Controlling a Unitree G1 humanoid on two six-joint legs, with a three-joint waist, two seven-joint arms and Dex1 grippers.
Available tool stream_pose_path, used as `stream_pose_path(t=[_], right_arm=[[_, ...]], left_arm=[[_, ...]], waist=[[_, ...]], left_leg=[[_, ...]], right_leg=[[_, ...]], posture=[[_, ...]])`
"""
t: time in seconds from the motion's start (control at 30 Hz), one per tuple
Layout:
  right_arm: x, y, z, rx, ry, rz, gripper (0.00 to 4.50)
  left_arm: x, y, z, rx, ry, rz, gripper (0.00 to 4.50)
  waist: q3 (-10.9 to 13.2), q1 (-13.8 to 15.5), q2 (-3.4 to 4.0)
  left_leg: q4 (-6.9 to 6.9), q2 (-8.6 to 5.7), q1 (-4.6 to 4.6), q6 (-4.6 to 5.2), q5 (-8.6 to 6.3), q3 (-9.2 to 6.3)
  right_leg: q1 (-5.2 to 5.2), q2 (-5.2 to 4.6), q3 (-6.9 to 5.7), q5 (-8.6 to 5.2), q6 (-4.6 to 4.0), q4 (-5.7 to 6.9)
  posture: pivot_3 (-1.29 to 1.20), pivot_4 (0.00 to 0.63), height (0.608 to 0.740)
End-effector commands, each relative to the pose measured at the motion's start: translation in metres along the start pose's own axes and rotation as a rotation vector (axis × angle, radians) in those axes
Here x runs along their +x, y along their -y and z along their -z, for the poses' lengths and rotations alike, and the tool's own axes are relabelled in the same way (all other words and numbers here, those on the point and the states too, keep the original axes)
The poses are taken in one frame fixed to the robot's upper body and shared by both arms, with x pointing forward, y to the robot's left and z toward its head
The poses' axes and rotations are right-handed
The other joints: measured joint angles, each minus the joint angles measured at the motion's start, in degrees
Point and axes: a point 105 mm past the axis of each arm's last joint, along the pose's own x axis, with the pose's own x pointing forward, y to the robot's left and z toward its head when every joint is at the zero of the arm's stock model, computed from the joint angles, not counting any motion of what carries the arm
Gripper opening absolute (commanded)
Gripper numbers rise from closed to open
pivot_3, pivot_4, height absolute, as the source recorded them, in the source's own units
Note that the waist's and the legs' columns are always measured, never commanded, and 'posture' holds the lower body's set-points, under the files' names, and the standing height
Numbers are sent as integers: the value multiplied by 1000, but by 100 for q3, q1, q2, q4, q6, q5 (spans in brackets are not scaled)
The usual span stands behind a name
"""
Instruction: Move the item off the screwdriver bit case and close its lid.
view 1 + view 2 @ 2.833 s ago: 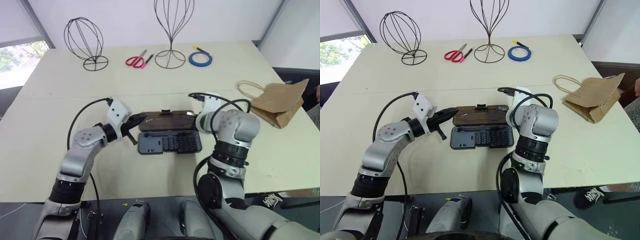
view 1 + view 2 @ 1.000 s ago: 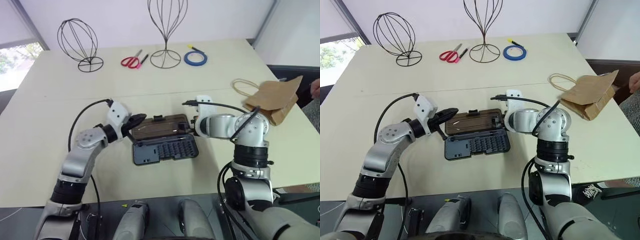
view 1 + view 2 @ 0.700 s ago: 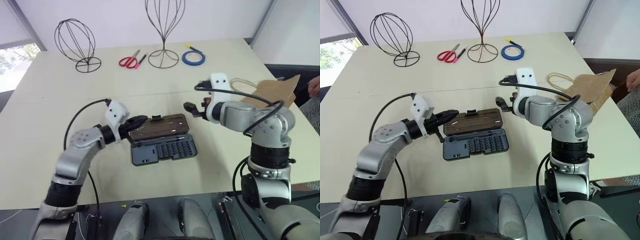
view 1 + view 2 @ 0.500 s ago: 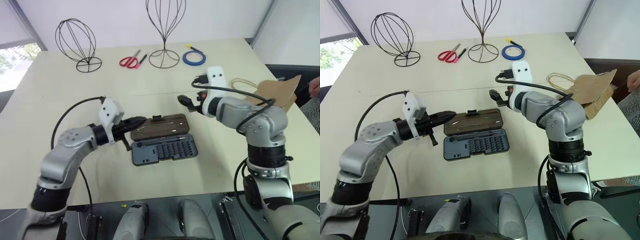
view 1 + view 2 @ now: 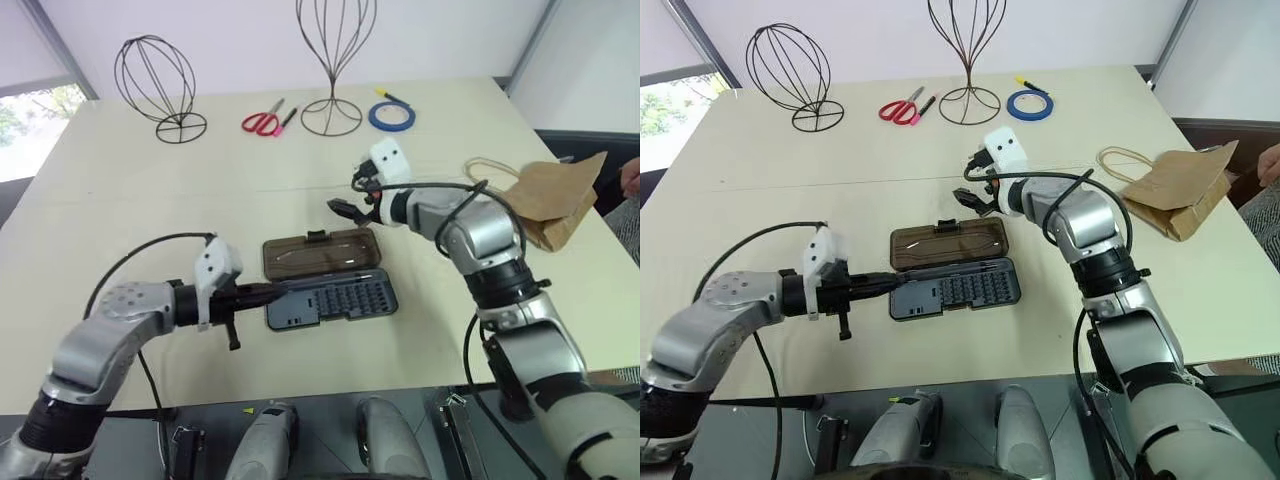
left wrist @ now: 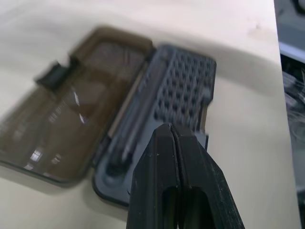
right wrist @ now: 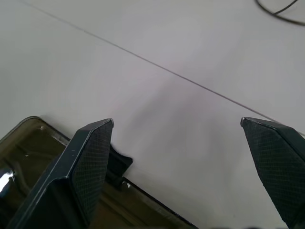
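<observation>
The screwdriver bit case [image 5: 330, 278] lies flat and fully open on the pale table [image 5: 120, 210], between the two pincers: its dark grey tray [image 5: 335, 298], a moulded plastic slab with rounded corners and a grid of small sockets holding bits, sits just past the tips of the left gripper [image 5: 272, 291], whose black fingers are pressed together and point at the tray's near-left corner. The lid [image 5: 320, 253], thinner, smoky-brown and translucent with glossy ribbed slots and a small dark latch tab on its far edge, lies on the tray's far side, below and in front of the right gripper [image 5: 338, 208], whose textured black fingers [image 7: 90, 162] are spread wide above bare table (no contact with the lid that I can see). The item [image 5: 555, 200], a crumpled matte brown paper bag with beige looped string handles, rests well off to the right gripper's right, near the table's edge.
</observation>
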Motion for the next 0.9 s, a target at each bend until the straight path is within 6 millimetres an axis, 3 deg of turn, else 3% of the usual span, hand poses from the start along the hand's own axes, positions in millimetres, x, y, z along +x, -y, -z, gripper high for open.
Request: stream_pose_path(t=[0.03,0.3,0.47,0.9], right_arm=[[-1,-3,-14,-146,-5,-45,4459],[-17,-3,-6,-312,-77,-186,4459],[-22,-6,1,-337,-118,-259,4459],[8,16,30,-289,-201,-266,4459]], left_arm=[[6,-4,9,29,-20,32,0],[16,-7,40,8,-67,48,0],[19,-6,49,6,-73,47,0],[19,0,52,8,-69,27,0]], waist=[[0,-5,0],[1,0,0],[0,-7,-1],[-2,-10,0]], left_leg=[[-1,0,0,0,0,0],[-1,-1,-1,0,0,1],[0,0,2,-1,0,2],[2,-1,6,-2,0,2]], right_leg=[[-1,0,0,0,0,0],[-3,-2,0,0,0,-1],[-1,-3,0,0,0,0],[3,-3,1,1,0,2]], posture=[[0,150,740],[0,150,740],[0,150,740],[0,150,740]])
